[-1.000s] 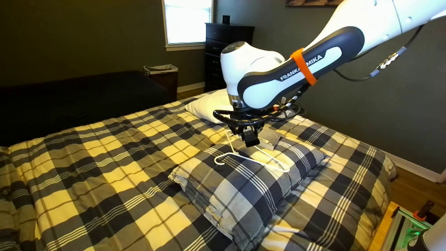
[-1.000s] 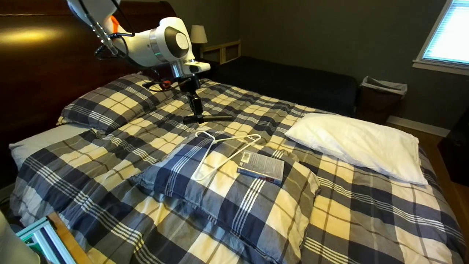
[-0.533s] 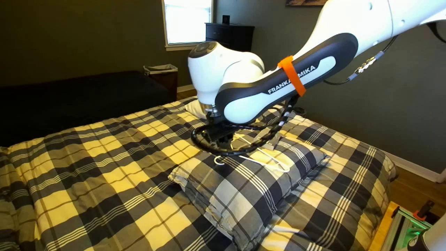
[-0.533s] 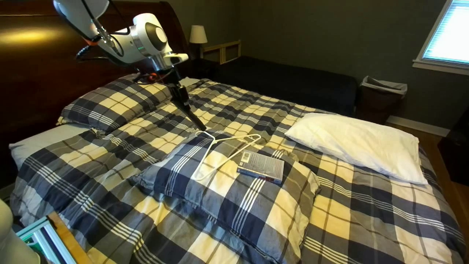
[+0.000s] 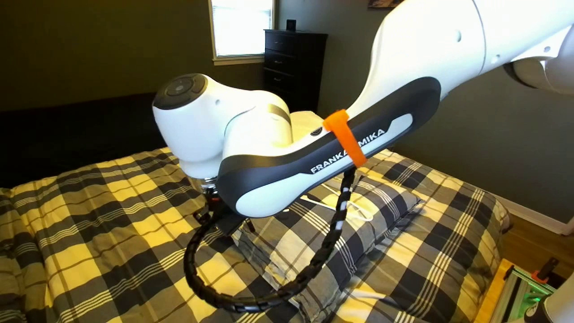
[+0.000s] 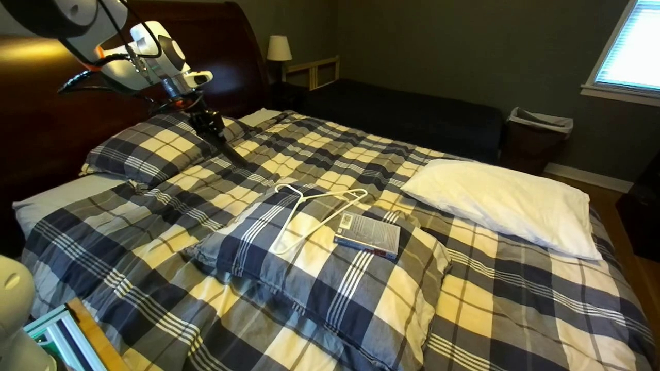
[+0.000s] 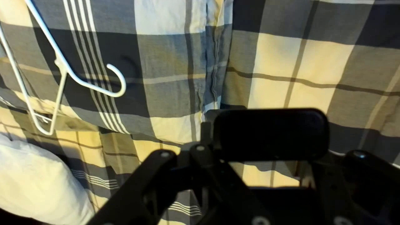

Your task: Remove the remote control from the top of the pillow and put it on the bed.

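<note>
A long black remote control [image 6: 229, 150] is held in my gripper [image 6: 210, 126], tilted with its far end pointing down. In the wrist view, the remote [image 7: 272, 134] spans between the dark fingers. The plaid pillow [image 6: 319, 278] lies on the plaid bed [image 6: 495, 309]. The gripper and remote are off to the headboard side of the pillow, over the comforter; the exact height is unclear. The pillow's seam edge [image 7: 214, 62] shows just ahead of the remote in the wrist view. In an exterior view the arm and cable hide most of the gripper and the remote, with the pillow [image 5: 287, 242] behind.
A white hanger [image 6: 294, 216] and a book [image 6: 367, 234] lie on the plaid pillow. A white pillow [image 6: 500, 206] lies at the bed's far end. Another plaid pillow [image 6: 160, 147] rests by the headboard [image 6: 216, 56]. A loose cable loop [image 5: 264, 305] hangs under the arm.
The arm has moved the remote away from above the hanger toward the headboard side, past the pillow's edge. The remote swung from level to tilted down. Hanger, book and pillows stayed put.
</note>
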`<state>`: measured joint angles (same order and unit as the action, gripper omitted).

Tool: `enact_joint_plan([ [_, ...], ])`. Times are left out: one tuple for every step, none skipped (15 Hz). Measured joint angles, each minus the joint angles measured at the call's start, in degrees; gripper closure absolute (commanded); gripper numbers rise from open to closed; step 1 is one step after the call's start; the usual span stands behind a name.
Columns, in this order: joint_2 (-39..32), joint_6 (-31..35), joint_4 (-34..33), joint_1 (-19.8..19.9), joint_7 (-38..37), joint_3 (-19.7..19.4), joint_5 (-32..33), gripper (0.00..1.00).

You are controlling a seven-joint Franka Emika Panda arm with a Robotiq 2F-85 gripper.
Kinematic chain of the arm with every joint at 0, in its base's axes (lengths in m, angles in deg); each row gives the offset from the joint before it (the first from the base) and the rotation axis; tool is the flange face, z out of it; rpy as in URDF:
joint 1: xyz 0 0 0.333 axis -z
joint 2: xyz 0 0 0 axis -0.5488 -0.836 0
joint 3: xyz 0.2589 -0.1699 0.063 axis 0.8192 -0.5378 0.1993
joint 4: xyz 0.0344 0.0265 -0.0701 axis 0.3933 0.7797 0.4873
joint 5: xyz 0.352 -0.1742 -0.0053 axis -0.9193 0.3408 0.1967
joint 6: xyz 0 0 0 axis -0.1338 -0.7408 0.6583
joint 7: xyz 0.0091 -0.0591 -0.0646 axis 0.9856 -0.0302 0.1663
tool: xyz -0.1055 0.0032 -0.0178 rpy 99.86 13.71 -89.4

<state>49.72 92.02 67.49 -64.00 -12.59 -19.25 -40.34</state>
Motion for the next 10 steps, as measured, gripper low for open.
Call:
enact_joint_plan([
  [-0.51,0.0,-0.68,-0.29,0.86,0.0,0.1,0.46],
  [-0.77,0.0,-1.02,-0.27,1.34,-0.03,0.17,0.71],
  [-0.86,0.0,-1.18,-0.14,1.75,-0.08,0.22,0.71],
  [-0.86,0.0,-1.21,-0.13,1.82,-0.24,0.16,0.71],
  [-0.87,0.0,-1.21,-0.31,1.36,-0.45,0.16,0.71],
  [-0.9,0.01,-1.21,-0.84,-0.56,-0.74,0.22,0.71],
  [-0.95,0.82,-1.03,-1.7,-3.47,-1.03,0.43,0.71],
  [-0.95,2.56,-0.41,-3.17,-7.24,-1.59,0.83,0.71],
  [-0.95,4.52,0.52,-5.48,-11.25,-2.88,1.22,0.71],
  [-0.95,6.24,1.59,-8.85,-15.29,-5.27,1.46,0.71],
])
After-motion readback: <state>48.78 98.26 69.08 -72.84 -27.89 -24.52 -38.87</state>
